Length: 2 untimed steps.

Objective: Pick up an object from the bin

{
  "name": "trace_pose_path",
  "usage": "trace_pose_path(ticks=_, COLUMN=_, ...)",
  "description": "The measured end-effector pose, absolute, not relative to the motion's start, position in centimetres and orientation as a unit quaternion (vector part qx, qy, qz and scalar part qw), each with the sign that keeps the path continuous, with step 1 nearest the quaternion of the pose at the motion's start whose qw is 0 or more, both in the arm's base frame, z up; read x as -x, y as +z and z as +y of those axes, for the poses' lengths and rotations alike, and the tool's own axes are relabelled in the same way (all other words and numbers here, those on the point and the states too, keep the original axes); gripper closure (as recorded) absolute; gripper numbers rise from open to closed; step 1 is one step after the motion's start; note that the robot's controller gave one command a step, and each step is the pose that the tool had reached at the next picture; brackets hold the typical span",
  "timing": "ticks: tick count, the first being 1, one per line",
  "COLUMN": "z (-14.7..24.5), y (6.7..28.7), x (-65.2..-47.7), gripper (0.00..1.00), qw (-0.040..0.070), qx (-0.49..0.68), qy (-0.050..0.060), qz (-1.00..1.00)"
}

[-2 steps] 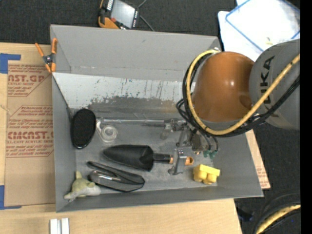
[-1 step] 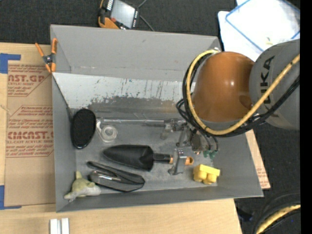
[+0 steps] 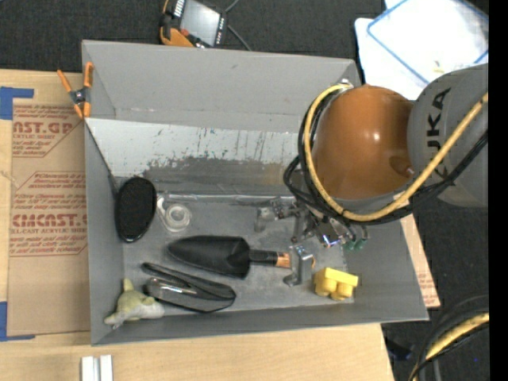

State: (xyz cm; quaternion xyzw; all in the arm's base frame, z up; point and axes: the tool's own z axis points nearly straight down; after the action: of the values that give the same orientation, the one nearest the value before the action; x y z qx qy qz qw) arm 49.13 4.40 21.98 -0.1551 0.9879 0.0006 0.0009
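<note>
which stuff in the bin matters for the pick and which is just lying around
In play: gripper, lower right of the bin; black scoop, its handle end beside the gripper; yellow block, just right of it. Which it wants: cannot tell.
Lying about: black oval pad, clear ring, dark flat tool, pale toy figure.

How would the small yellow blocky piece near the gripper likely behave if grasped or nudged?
The yellow piece looks like rigid moulded plastic, so probably stiff and light. Its blocky, flat-sided shape suggests it won't roll; on the bare bin floor it may slide.
</note>
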Motion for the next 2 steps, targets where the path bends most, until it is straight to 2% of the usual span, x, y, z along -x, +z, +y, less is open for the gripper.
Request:
trace_pose_path(ticks=1, z=5.3, y=22.6, x=-49.2, gripper=0.00, qw=0.001, qx=-0.053, qy=0.001, qz=0.999)
trace_pose_path(ticks=2, z=5.1, y=19.4, x=-52.2, gripper=1.00, qw=0.002, qx=0.033, qy=0.001, qz=0.999)
